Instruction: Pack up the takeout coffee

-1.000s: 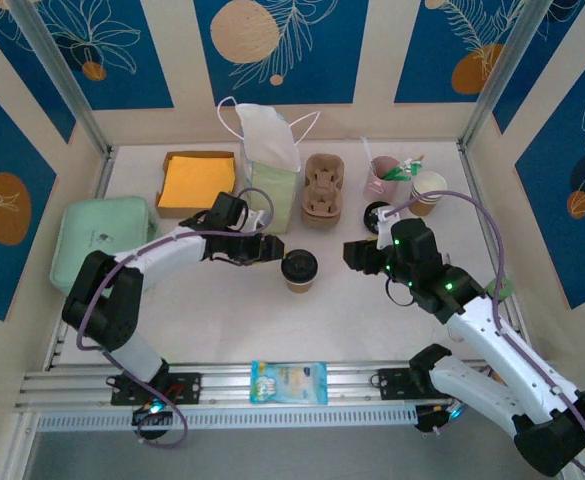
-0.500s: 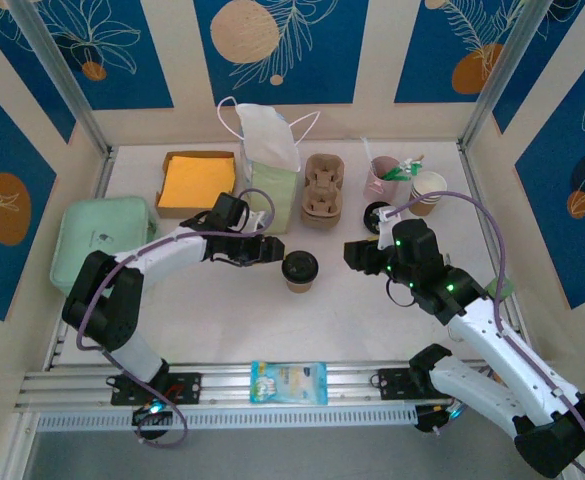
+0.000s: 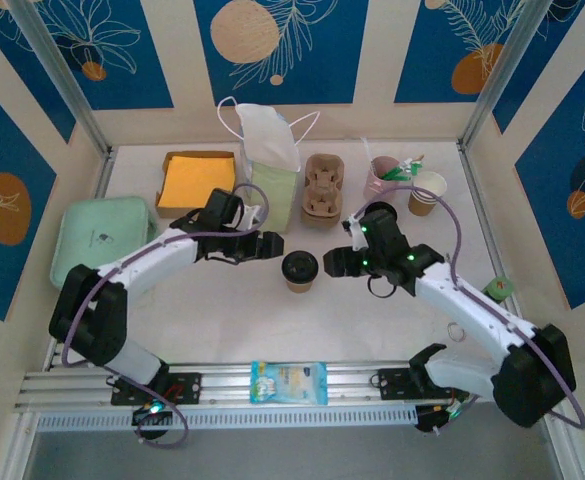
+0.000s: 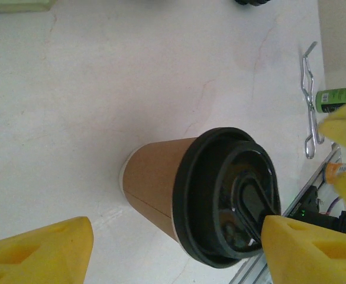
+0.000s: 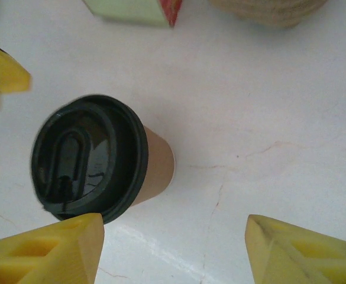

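The coffee (image 3: 299,270) stands up in front of the bag (image 3: 272,170). The left gripper (image 3: 273,246), nearer the bag, and the right gripper (image 3: 334,262), farther right, are both spread wide, pinching nothing.

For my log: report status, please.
Left gripper open, right gripper open, flanking takeout coffee. Coffee upright, lid on, not held. Left gripper to the left of it.

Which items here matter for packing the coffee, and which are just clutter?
Job: lidded coffee cup; paper bag and cup carrier, probably the packaging.
Lying about: utensil cup, lidless cup, cardboard box, green container, snack packet.
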`<action>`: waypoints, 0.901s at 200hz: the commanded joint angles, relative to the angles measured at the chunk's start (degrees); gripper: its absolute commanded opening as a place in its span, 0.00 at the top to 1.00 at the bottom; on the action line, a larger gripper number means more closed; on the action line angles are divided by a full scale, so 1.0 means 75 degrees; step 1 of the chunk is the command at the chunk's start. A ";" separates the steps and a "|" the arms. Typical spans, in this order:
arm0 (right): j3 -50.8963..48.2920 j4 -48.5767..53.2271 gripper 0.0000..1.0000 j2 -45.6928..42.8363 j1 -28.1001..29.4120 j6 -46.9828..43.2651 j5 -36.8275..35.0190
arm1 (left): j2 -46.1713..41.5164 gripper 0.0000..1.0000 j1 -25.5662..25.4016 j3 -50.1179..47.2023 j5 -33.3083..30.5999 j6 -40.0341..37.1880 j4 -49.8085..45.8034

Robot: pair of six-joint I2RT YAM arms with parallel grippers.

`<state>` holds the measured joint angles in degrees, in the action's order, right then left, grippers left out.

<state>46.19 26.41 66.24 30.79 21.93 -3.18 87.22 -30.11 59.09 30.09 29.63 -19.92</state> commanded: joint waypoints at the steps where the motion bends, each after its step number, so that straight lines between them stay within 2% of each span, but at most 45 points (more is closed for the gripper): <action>1: 0.0372 -0.0051 0.31 0.0476 0.0142 0.0132 0.0503 | -0.0089 0.25 -0.0228 0.0175 -0.0193 -0.0036 -0.0342; 34: 0.0652 -0.0155 0.27 0.1048 0.0289 0.0137 0.0529 | 0.0001 0.25 -0.0397 0.0053 -0.0311 -0.0036 -0.0303; 128: 0.1141 -0.0184 0.27 0.1738 0.0325 0.0142 0.0598 | 0.0297 0.27 -0.0811 0.0083 -0.0434 -0.0048 -0.0275; 180: 0.0957 -0.0184 0.29 0.1919 0.0348 0.0337 0.0313 | 0.0525 0.37 -0.0813 -0.0338 -0.0535 0.0010 -0.0033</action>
<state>53.49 24.77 80.40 33.01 22.83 -0.49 89.41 -35.77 58.70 26.92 29.61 -20.51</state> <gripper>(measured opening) 0.716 0.649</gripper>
